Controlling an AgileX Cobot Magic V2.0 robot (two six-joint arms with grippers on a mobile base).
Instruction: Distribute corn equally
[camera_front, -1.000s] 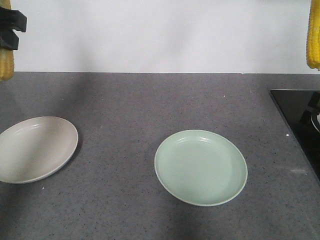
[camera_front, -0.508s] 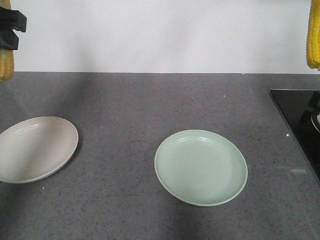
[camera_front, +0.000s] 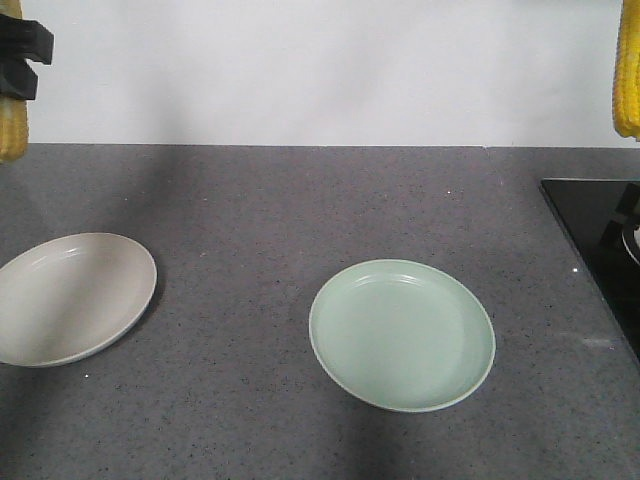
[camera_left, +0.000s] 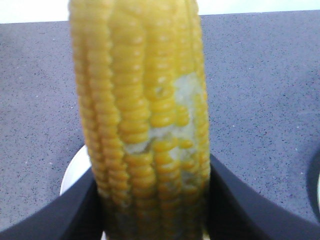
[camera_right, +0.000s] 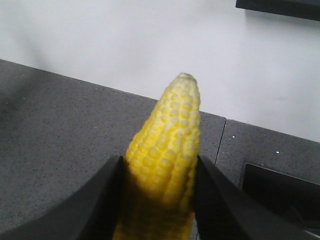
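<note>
- Left fingers (camera_left: 75, 215) clamp the left cob (camera_left: 140, 110) upright at the tabletop's (camera_front: 250, 200) left edge, roughly above the beige plate (camera_front: 70, 295).
- Right fingers (camera_right: 100, 200) grip the right cob (camera_right: 165, 145) upright; the green plate (camera_front: 400, 335) lies toward the middle.

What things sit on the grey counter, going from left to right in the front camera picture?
Round beige plate → round pale green plate → glossy black stovetop at the right edge.
</note>
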